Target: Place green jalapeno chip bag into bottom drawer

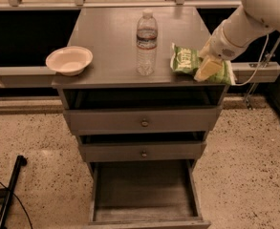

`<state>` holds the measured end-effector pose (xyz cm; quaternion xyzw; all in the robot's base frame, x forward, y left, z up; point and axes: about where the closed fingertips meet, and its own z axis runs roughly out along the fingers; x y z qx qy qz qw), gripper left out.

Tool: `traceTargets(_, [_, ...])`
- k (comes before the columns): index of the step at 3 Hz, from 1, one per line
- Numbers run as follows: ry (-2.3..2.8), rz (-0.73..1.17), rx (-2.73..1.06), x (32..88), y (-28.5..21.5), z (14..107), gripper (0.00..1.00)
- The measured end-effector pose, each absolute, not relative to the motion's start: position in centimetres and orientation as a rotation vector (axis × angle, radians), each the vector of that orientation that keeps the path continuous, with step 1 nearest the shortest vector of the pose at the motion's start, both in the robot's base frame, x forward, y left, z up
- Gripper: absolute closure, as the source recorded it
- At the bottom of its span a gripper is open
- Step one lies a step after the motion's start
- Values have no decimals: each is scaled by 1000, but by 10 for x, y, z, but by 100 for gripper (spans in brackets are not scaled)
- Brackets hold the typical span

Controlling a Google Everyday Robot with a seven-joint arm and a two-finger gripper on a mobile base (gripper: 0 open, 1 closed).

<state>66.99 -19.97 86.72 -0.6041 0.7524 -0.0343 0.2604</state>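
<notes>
Green chip bag (183, 60) lying at the cabinet top's (111, 32) front right corner, just right of a water bottle (146, 42), gripper (208, 69) over the bag's middle (grip cannot be told), bottom drawer (144, 190) open below.

Green jalapeno chip bag (185, 60) lying on cabinet top (111, 37), hand (207, 68) over its middle, bottom drawer (144, 190) open, unfilled
</notes>
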Motion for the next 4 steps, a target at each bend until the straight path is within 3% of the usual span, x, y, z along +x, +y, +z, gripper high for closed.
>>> traceTargets(2, [1972,-4,-1592,664,-188,866,84])
traceTargets(3, [1884,47,-1535,635,-184,894,100])
traceTargets(4, [1873,25,-1547,570,-180,926,100])
